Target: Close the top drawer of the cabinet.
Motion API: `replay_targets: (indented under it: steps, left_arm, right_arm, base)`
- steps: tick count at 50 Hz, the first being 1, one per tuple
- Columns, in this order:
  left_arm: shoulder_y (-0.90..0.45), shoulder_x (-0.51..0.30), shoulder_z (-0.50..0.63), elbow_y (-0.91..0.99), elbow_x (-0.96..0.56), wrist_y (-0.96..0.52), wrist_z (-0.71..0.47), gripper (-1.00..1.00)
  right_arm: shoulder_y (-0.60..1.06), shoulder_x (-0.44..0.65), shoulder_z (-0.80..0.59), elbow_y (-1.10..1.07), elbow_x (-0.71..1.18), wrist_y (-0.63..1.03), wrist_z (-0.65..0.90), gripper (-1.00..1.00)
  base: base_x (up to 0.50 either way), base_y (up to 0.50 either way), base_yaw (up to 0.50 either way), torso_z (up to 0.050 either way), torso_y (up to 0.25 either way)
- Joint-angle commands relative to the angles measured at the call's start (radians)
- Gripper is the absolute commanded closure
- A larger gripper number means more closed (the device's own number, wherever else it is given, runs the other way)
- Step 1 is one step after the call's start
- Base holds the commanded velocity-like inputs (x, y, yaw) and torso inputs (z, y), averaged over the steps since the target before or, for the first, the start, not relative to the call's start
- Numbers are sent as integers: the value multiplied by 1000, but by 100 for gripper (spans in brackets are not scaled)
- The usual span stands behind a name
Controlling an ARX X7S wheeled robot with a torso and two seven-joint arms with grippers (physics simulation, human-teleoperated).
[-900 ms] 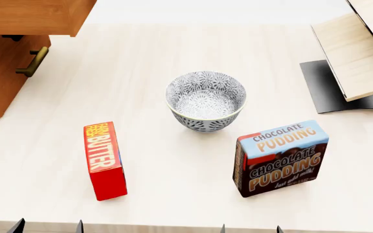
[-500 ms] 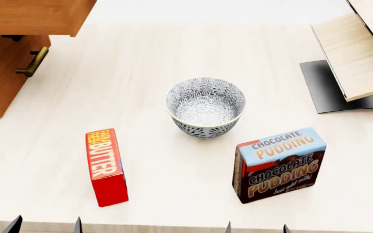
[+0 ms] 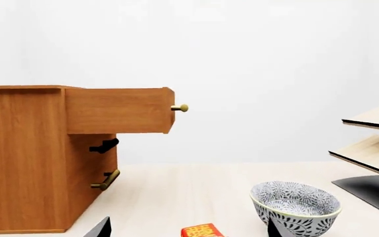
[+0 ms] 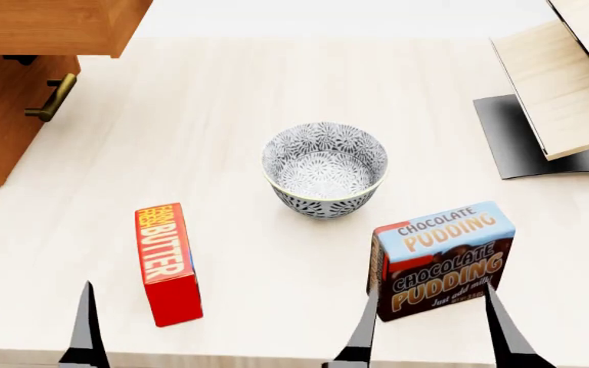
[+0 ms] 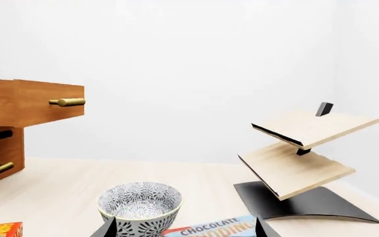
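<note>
The cabinet stands at the table's far left. Its top drawer is pulled out and overhangs the lower front. In the left wrist view the top drawer juts out from the cabinet, with its brass handle at the end. The right wrist view shows the top drawer as well. My left gripper is open and empty at the near edge, left of the butter box. My right gripper is open and empty, its fingers either side of the pudding box. Both are far from the drawer.
A patterned bowl sits mid-table. A red butter box and a chocolate pudding box lie near the front. A pale wood rack on a black base stands far right. A lower drawer's brass handle sticks out under the open drawer.
Both grippers' fingers have risen further into the head view from the bottom edge. The bowl and both boxes had shifted slightly before that. The drawer has not moved.
</note>
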Motion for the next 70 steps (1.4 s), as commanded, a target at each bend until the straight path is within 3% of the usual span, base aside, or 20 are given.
replay_targets:
  steps: [1, 22, 70]
  left_arm:
    - [-5, -22, -10, 243, -40, -132, -25, -100]
    - [-8, -37, -9, 244, -57, -131, -42, -100]
    - [-12, -77, 24, 270, -82, -144, -80, -100]
  right_arm:
    - [22, 21, -24, -287, 10, 180, 14, -100]
    - [30, 22, -4, -245, 87, 202, 39, -100]
    - [33, 64, -31, -234, 89, 178, 104, -100]
  base:
    - [0, 0, 0, 0, 0]
    - [8, 0, 0, 0, 0]
    - [455, 0, 0, 0, 0]
